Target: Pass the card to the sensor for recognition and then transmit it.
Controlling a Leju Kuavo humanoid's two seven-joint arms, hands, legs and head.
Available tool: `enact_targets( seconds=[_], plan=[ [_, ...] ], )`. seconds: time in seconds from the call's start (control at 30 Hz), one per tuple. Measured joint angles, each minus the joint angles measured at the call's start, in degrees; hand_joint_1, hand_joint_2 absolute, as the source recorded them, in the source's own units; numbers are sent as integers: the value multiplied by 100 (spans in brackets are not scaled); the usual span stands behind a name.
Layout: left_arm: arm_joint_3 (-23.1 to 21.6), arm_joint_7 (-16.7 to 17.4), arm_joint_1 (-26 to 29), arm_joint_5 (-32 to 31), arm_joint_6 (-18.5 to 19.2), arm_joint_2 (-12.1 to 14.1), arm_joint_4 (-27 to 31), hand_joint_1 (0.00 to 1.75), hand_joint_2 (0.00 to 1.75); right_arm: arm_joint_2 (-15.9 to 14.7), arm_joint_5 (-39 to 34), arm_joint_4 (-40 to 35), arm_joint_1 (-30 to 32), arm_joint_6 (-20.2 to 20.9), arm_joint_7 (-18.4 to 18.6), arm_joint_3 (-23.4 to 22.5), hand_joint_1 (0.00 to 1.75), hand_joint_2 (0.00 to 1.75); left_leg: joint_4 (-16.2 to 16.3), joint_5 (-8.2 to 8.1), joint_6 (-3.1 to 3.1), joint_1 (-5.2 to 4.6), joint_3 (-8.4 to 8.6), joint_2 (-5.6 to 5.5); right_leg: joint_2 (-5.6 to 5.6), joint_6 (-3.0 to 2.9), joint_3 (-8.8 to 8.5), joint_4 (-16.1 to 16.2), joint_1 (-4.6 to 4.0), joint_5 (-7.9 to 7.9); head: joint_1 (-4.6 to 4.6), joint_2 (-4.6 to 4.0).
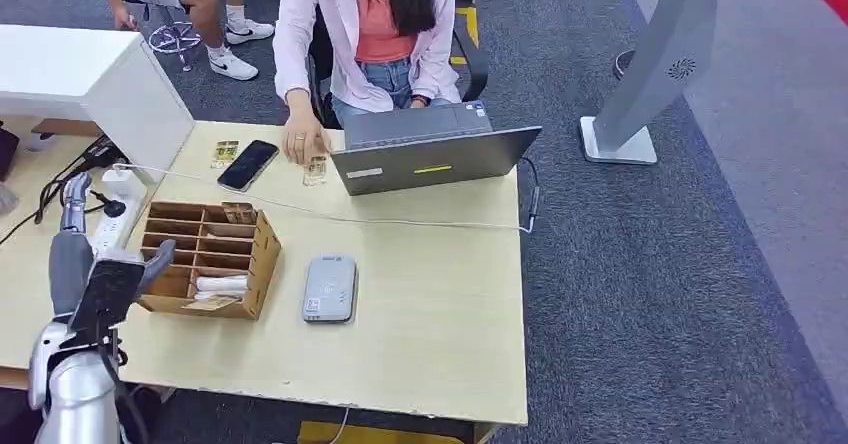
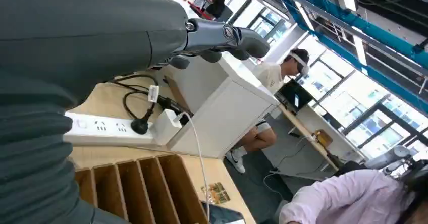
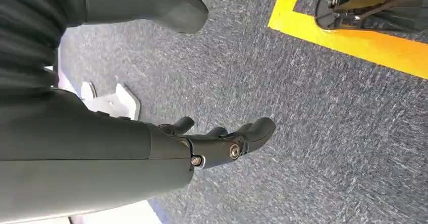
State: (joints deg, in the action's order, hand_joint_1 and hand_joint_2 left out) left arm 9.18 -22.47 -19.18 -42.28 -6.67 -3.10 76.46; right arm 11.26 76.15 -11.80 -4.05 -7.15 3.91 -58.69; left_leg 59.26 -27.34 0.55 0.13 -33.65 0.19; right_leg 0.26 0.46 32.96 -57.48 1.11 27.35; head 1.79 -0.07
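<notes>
Your left hand (image 1: 95, 264) hovers empty, fingers apart, just beside the wooden rack (image 1: 205, 259) on the counter (image 1: 430, 304); your right hand (image 3: 222, 141) hangs released over the carpet. You appear to be at the first step, reaching past the rack towards the seated person's card. Next, keep reaching up and out with the open hand, take the card, then carry it past the rack to the grey sensor (image 1: 330, 288).
</notes>
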Motion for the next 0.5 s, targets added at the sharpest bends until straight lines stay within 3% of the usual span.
enact_targets(
  seconds=[0.5],
  plan=[
    [-1011, 868, -1832, -1528, -347, 330, -1838, 0, 175, 0, 306, 24, -37, 107, 2, 216, 0, 0, 2, 1, 0, 0, 0, 5, 6, -3, 1, -1, 0, -7, 0, 0]
  ],
)
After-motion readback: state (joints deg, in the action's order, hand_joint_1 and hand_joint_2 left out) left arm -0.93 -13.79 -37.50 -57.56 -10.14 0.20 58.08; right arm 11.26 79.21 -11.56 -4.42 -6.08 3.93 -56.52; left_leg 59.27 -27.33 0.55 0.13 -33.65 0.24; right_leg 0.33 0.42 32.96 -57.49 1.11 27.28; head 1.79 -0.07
